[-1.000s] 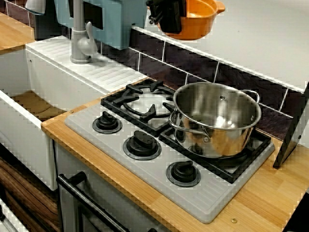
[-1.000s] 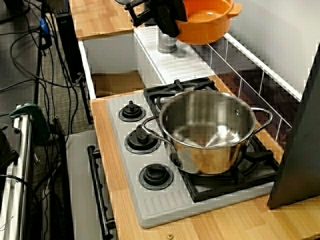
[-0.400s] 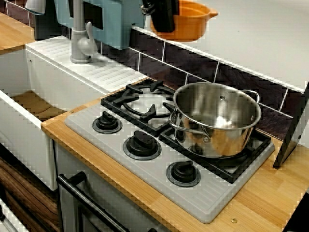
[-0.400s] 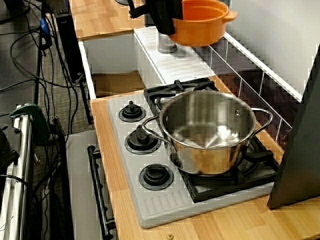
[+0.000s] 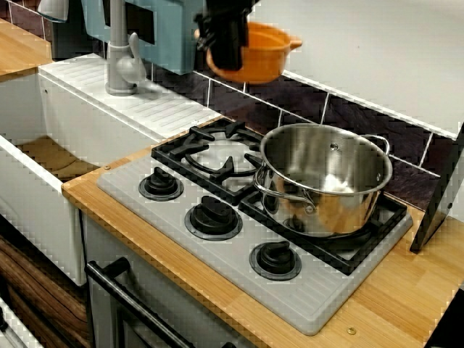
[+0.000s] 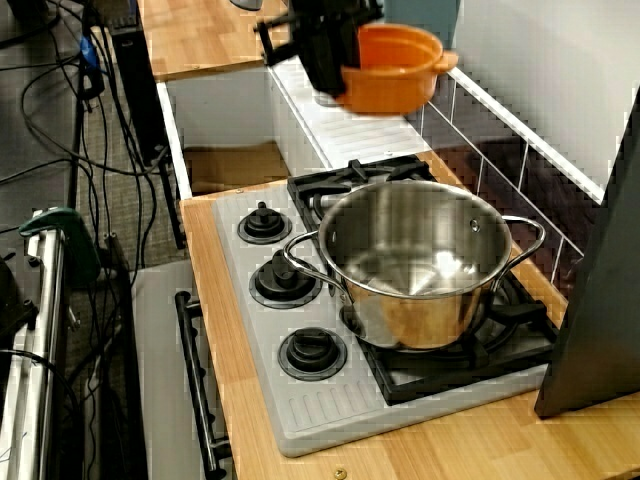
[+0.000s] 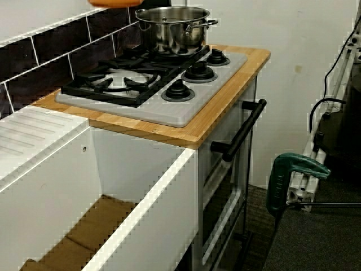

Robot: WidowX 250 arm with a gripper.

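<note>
The orange bowl (image 5: pixel 262 64) hangs in the air, touching nothing below it, and the black gripper (image 5: pixel 226 45) holds it by the rim on its left side, with the jaws closed on the wall of the bowl. In the front view the bowl is before the dark wall tiles (image 5: pixel 362 119), higher than the steel pot (image 5: pixel 326 181) and to the left of it, well apart from it. In the view with the cables on the floor, the bowl (image 6: pixel 395 72) is above the place where the white ridged drainboard (image 6: pixel 350 125) meets the grey cooktop (image 6: pixel 320 405), and the gripper (image 6: pixel 335 62) covers its left side. The bowl stands almost upright, and we see one small lug handle on the side away from the gripper. In the low view over the sink only a thin orange strip of the bowl (image 7: pixel 115 2) shows at the top edge. The pot stands on the right burner grate, and the left burner grate (image 5: pixel 214 154) is bare. Three black knobs (image 5: pixel 213 215) sit in a row along the front of the cooktop. A grey faucet (image 5: pixel 119 58) stands at the back of the drainboard, beside the white sink (image 5: pixel 29 196).
</note>
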